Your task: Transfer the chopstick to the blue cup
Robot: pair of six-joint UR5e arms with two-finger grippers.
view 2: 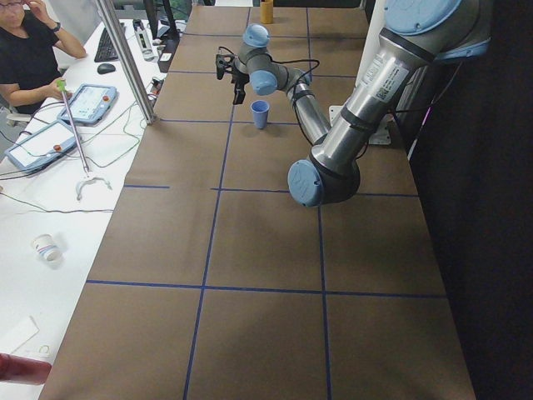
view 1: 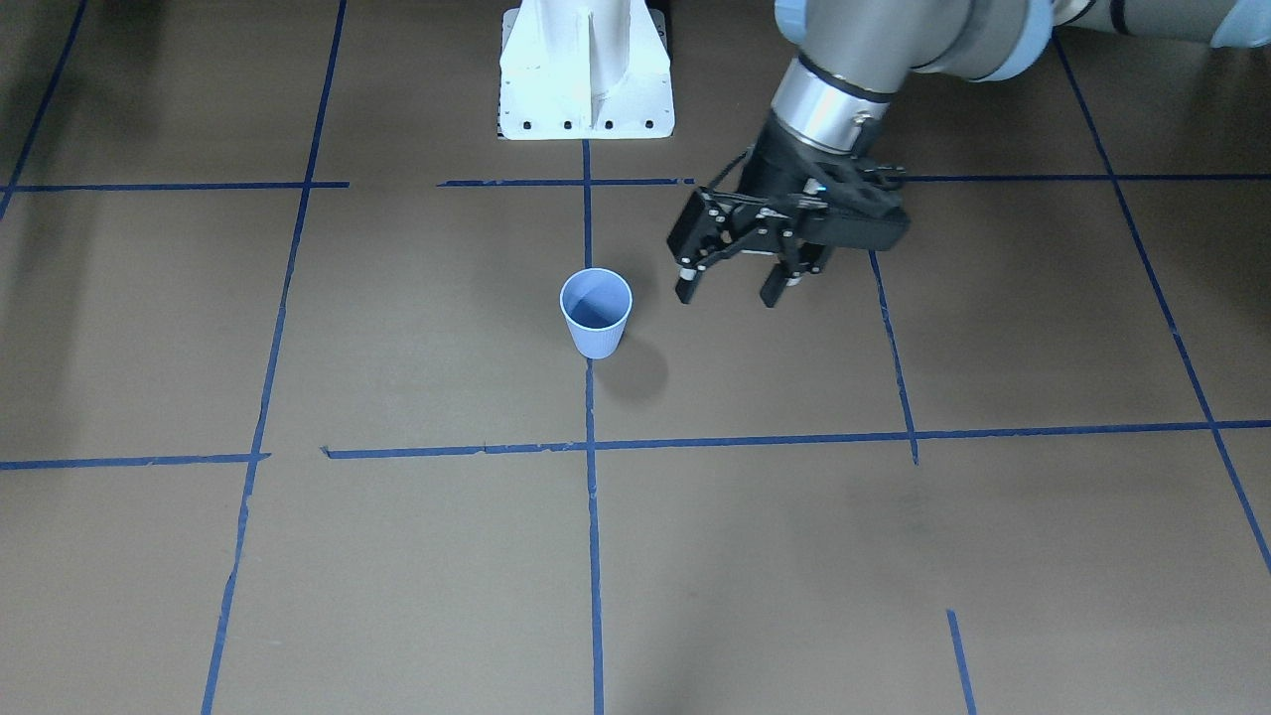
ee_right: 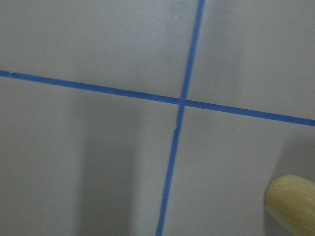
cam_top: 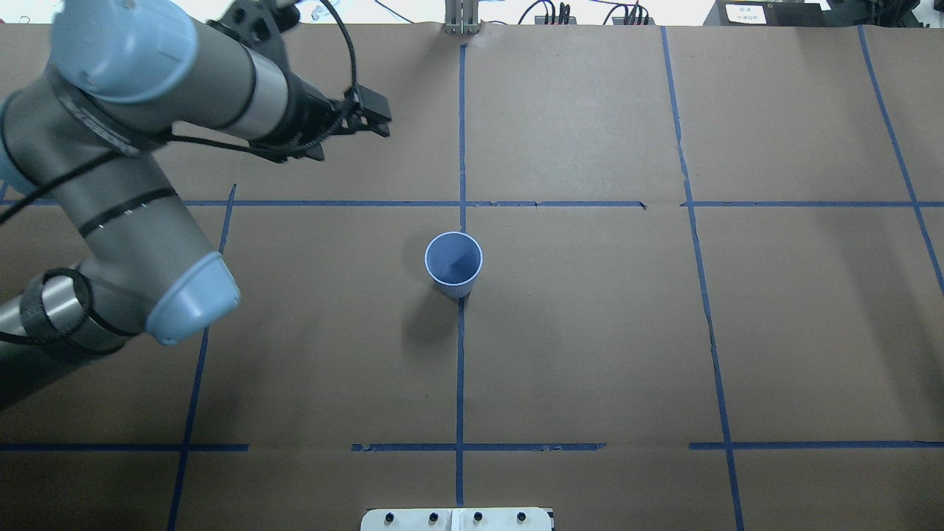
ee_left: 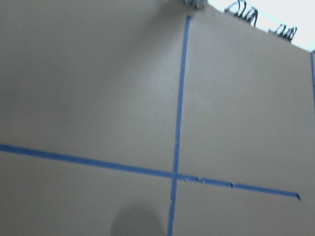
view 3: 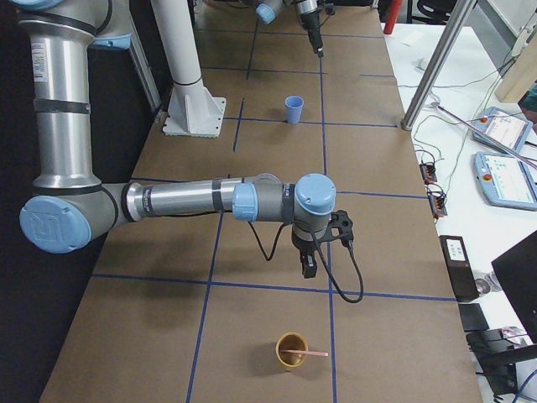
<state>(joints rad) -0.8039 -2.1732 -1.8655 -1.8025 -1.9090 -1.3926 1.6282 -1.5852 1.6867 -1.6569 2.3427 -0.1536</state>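
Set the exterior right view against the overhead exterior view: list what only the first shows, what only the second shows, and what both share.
Only exterior right shows the tan cup holding the thin pink chopstick at the table's near end, with the right gripper near it. Only overhead exterior looks down into the blue paper cup, no chopstick inside, and shows more of the left arm's wrist. Both show that blue cup upright on the brown paper table, and the left gripper away from it.

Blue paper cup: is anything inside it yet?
The blue paper cup looks empty; its bare inner wall and bottom show from overhead. The pink chopstick sits in the tan cup instead.
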